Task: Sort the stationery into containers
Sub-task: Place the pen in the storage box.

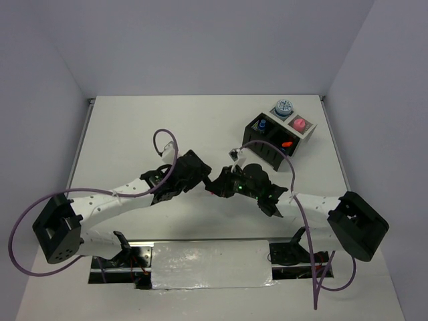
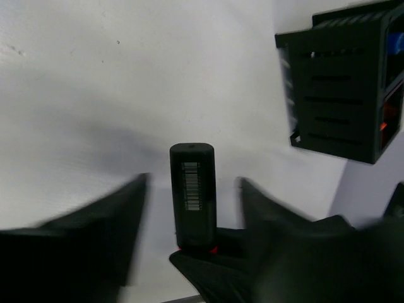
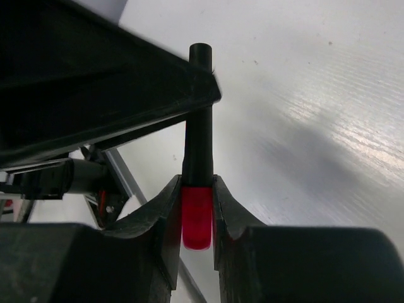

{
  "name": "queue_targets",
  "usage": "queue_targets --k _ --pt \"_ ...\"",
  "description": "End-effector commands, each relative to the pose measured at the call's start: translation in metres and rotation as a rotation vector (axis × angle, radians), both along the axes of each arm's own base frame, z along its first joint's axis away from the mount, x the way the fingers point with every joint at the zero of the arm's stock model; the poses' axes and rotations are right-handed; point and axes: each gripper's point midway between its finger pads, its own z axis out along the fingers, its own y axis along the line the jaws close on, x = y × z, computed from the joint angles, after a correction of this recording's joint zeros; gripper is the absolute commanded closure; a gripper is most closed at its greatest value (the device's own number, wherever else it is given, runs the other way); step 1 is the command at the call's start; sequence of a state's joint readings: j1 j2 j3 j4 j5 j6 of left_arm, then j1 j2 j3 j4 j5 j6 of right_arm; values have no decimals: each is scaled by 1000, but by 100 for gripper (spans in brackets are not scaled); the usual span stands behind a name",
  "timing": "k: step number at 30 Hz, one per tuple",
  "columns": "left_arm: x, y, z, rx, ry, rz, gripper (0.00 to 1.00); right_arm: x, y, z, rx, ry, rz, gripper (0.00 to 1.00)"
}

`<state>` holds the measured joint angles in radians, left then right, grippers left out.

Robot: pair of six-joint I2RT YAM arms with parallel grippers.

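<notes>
left gripper is mid-table with jaws wide, straddling the black highlighter. no clear contact from it. reads as a pass between arms, direction can't be told. the highlighter sits between the two grippers, barcode side facing the left wrist cam, well apart from both boxes. whether it rests on the table or is lifted, can't tell.

right gripper is pinched narrow on the reddish cap. the black body sticks out past its fingertips, towards the other arm's open jaws.

further right is the black organiser. a blue cap shows in one compartment and an orange cap in the other, so this highlighter probably belongs there too. just beside it is the white mesh box, with a blue-white roll in one compartment and a pink item in the other. so the sort looks mostly done.

the white table is matte, with faint ridged grain in the wrist views and soft arm shadows. plain pale grey walls close in three sides. purple cables loop off both arms, and a silvery plate sits at the near edge between the bases.
</notes>
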<state>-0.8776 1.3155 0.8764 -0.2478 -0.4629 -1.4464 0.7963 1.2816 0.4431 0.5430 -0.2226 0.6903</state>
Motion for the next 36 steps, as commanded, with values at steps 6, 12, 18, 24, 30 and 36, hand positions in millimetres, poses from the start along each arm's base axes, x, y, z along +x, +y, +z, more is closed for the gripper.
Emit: queue_targets --k 6,12,18,24,30,36 --pt "1 34 32 130 -27 48 1 35 -42 31 -249 -60 -87 97" --pt "6 104 92 407 -107 14 1 63 -158 40 -559 58 -272 95" --pt "-23 138 104 571 -127 -167 1 106 -248 100 -670 54 -492 97" --pt "-49 152 80 655 -133 -327 1 132 -271 79 -788 184 -493 97" --pt "-53 142 60 678 -168 -457 1 140 -286 63 -818 229 -473 94" --pt "-49 139 40 689 -130 -457 1 135 -288 59 -779 233 -465 91"
